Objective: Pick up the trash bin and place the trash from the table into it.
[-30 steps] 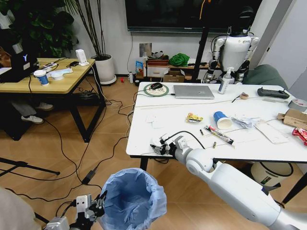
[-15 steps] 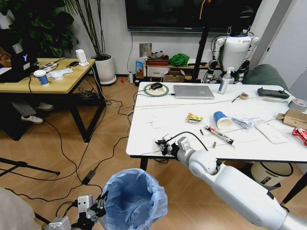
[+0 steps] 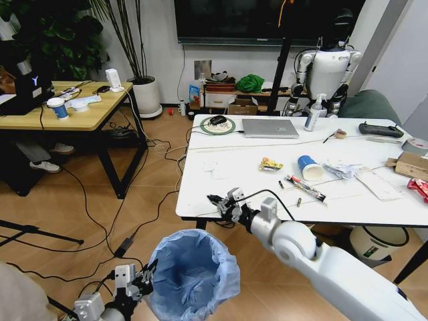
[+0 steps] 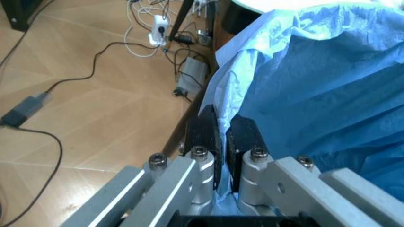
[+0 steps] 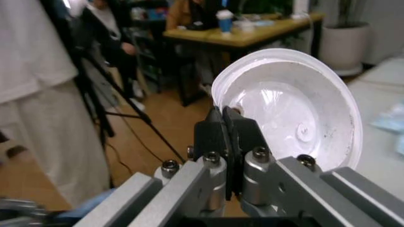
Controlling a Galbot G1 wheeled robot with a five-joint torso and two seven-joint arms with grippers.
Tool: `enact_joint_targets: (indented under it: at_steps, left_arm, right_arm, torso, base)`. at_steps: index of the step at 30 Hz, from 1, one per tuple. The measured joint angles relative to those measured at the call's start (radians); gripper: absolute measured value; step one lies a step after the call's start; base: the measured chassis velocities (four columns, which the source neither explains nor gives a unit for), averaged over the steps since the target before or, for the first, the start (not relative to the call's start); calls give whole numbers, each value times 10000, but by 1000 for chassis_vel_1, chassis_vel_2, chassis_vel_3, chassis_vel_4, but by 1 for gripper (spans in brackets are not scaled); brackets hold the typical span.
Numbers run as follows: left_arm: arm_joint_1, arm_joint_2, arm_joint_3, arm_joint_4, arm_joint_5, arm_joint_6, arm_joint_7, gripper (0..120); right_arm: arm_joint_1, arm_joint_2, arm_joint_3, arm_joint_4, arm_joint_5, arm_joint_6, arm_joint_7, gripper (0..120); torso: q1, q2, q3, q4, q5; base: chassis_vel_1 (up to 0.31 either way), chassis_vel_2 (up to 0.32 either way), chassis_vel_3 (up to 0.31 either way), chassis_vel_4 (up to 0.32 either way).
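As seen, bin [image 3: 192, 275] is pinched at its 9 o'clock rim by left gripper [image 4: 222, 137], a light lid [image 5: 296, 118] edge-pinched by right gripper [image 5: 228, 124]; both thin and slippery.

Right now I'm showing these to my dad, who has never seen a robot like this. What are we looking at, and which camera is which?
It is a wheeled robot with two arms. One camera sits on its head, looking down; the other two sit on its wrists.

The left gripper is shut on the blue bag rim of the trash bin, held low beside the table.

The right gripper is shut on a white plastic lid, at the table's near edge.

On the table lie a blue paper cup, a yellow snack wrapper, a red-and-white tube, white wrappers and a laptop.
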Motion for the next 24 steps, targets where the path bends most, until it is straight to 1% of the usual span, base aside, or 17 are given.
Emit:
enact_joint_targets:
  at_steps: [3, 4, 6, 10, 18, 19, 20, 21, 23, 24]
  left_arm:
    - [-142, 42, 47, 38, -106, 18, 13, 0]
    - [-142, 42, 47, 38, -106, 18, 13, 0]
    - [-211, 43, 57, 42, -167, 32, 14, 0]
    - [-326, -1, 82, 37, -308, 85, 3, 0]
    - [-344, -57, 3, 18, -383, 87, 41, 0]
    - [-338, -69, -13, 3, -399, 86, 41, 0]
    - [-338, -86, -33, -15, -409, 84, 41, 0]
    - [-337, -104, -43, -26, -411, 80, 41, 0]
    - [-310, -146, -53, -27, -411, 61, 41, 0]
    - [-310, -146, -53, -27, -411, 61, 41, 0]
  right_arm:
    - [-480, -586, 228, 851, -90, 291, -740, 0]
    - [-480, -586, 228, 851, -90, 291, -740, 0]
    - [-737, -994, 245, 1223, -279, 513, -1097, 0]
    - [-1112, -1580, -157, 1423, -1047, 893, -1506, 0]
    - [-1065, -1732, -631, 1130, -1853, 1088, -1879, 0]
    - [-994, -1716, -693, 1056, -1936, 1109, -1891, 2]
    - [-979, -1707, -746, 1023, -1977, 1112, -1887, 7]
    - [-985, -1694, -780, 987, -2059, 1130, -1885, 8]
    - [-1070, -1637, -768, 838, -2318, 1205, -1881, 19]
    - [-1070, -1637, -768, 838, -2318, 1205, -1881, 19]
  torso:
    - [0, 0, 0, 0, 0]
    - [0, 0, 0, 0, 0]
    - [0, 0, 0, 0, 0]
    - [0, 0, 0, -1, 0]
    - [0, 0, 0, -1, 1]
    - [0, 0, 0, 1, 1]
    - [0, 0, 1, 2, 1]
    - [0, 0, 0, 2, 1]
    - [0, 0, 1, 1, 1]
    - [0, 0, 1, 1, 1]
  base:
    - [0, 0, 0, 0]
    - [0, 0, 0, 0]
    - [0, 0, 0, 0]
    - [0, 0, 0, 0]
    - [0, 0, 0, 0]
    - [0, 0, 0, 0]
    - [0, 0, 0, 0]
    - [0, 0, 0, 0]
    - [0, 0, 0, 0]
    - [0, 0, 0, 0]
